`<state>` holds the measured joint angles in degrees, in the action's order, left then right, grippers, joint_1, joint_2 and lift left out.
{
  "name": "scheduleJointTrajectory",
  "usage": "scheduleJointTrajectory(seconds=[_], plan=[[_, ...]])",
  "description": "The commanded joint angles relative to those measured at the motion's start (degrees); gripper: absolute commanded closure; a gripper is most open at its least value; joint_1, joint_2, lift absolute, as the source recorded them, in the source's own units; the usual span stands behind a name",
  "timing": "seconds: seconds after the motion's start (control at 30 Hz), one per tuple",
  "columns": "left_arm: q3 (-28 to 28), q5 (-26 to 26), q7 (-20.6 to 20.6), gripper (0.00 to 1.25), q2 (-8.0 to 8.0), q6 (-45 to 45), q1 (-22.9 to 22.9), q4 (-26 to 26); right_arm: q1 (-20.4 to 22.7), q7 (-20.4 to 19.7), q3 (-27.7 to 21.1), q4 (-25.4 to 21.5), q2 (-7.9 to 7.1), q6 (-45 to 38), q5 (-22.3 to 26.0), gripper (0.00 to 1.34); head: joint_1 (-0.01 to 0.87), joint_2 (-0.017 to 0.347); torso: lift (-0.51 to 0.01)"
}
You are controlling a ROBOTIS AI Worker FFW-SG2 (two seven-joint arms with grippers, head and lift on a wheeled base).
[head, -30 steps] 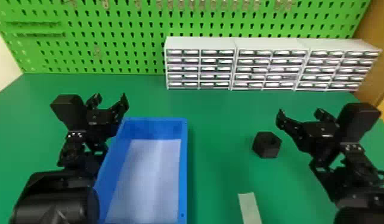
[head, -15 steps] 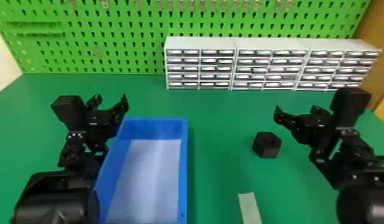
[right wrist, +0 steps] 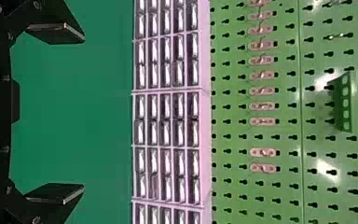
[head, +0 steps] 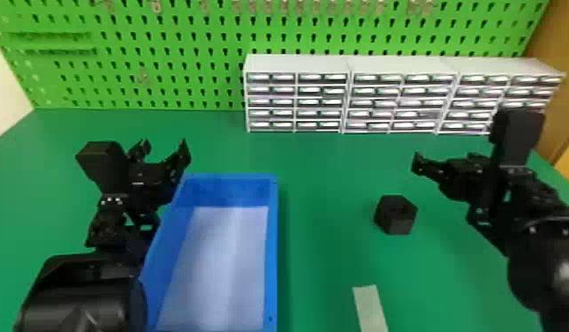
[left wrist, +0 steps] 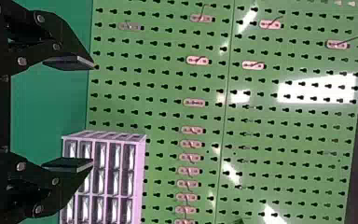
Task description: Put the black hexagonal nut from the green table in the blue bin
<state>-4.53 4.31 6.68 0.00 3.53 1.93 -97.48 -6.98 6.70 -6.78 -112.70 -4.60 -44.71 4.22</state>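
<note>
Head view, black nut (head: 395,215) on green table (head: 328,185), left gripper (head: 164,145), right gripper (head: 445,160), both jaws spread

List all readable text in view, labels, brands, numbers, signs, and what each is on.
No text can be read.
Small pale marks on the left arm and right arm: too small to tell if they are print.
Drawer units, pale strip, blue bin, black hexagonal nut: no legible lettering.

1. Green tabletop (head: 325,212) lies open between the blue bin (head: 274,247) and the black hexagonal nut (head: 396,216).
2. The bin's raised walls bar low sideways passage.
3. Drawer cabinets (head: 305,65) block the tabletop's back.
</note>
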Motion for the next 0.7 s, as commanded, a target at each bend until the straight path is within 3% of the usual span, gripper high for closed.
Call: scheduleJointTrajectory(seconds=[0.0, 0.67], plan=[[-0.1, 0.0, 0.0, 0.51, -0.15, 0.1, 0.0, 0.0, -2.5, 0.0, 0.0, 0.0, -0.76, -4.9, -0.3, 0.17, 0.686, 0.051, -0.097], [0.4, 0.0, 0.0, 0.51, -0.15, 0.0, 0.0, 0.0, -13.5, 0.1, -0.6, 2.7, -1.38, -20.9, -1.6, 0.17, 0.686, 0.051, -0.097]])
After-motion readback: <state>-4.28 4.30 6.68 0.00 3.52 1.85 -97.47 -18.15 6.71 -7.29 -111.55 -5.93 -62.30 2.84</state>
